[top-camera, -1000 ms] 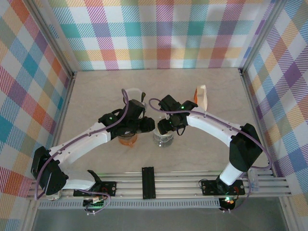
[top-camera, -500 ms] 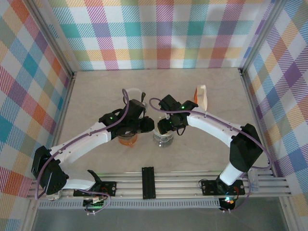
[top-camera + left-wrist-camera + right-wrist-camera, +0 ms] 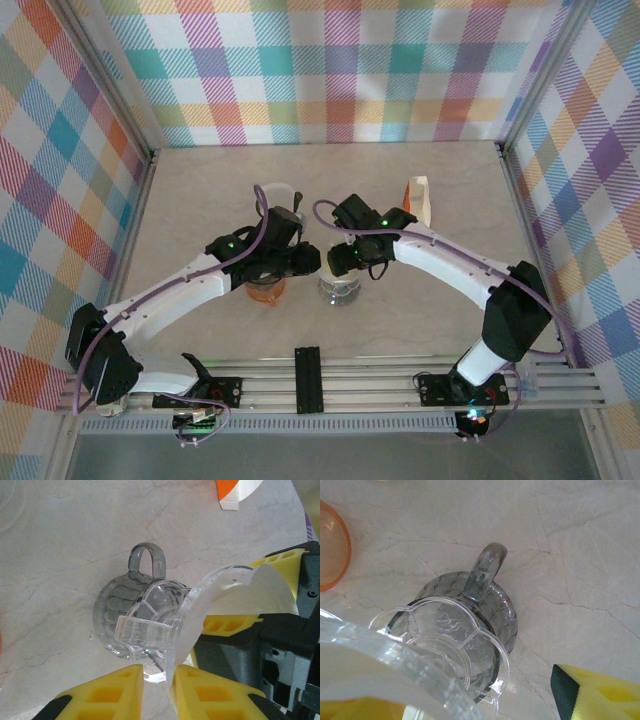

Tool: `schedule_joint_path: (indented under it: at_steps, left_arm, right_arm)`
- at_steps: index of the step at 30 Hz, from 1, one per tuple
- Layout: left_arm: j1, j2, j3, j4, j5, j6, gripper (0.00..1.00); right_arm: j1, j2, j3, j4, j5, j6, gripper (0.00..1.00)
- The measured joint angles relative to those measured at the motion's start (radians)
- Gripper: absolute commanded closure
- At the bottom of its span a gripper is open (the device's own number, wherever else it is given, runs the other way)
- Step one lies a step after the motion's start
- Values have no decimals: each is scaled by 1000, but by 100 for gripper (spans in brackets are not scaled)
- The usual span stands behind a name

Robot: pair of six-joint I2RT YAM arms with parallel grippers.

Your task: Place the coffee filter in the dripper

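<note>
A clear plastic dripper (image 3: pixel 338 288) sits on a grey glass mug (image 3: pixel 112 605) in the middle of the table. The white coffee filter (image 3: pixel 250 595) lies inside the dripper's cone against its wall. My left gripper (image 3: pixel 156 690) is narrowed on the dripper (image 3: pixel 142 630) at its handle side, with clear plastic and the filter's edge between the yellow fingers. My right gripper (image 3: pixel 460 702) stands wide open over the dripper (image 3: pixel 455 630) and mug (image 3: pixel 505 615). One of its fingers (image 3: pixel 590 695) hangs free over bare table. Both grippers, left (image 3: pixel 305 262) and right (image 3: pixel 350 262), meet above the mug.
An orange cup (image 3: pixel 265 291) stands just left of the mug, under my left arm. A white and orange package (image 3: pixel 418 200) stands behind to the right, and a clear container (image 3: pixel 281 195) behind to the left. Plaid walls close in three sides.
My right arm's elbow has swung slightly outward to the right. My right gripper has risen slightly. My left gripper, the dripper and the mug stay where they were.
</note>
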State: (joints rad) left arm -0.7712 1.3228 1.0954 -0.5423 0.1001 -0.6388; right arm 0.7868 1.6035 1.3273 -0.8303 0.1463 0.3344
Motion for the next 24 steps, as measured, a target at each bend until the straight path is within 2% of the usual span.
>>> schedule_joint_path:
  at_steps: [15,24]
  left_arm:
    - [0,0,0,1,0,0,76]
    - [0,0,0,1,0,0,74]
  right_arm:
    - [0,14,-2,-1,5,2,22]
    - [0,-168,43,9,40,-2,20]
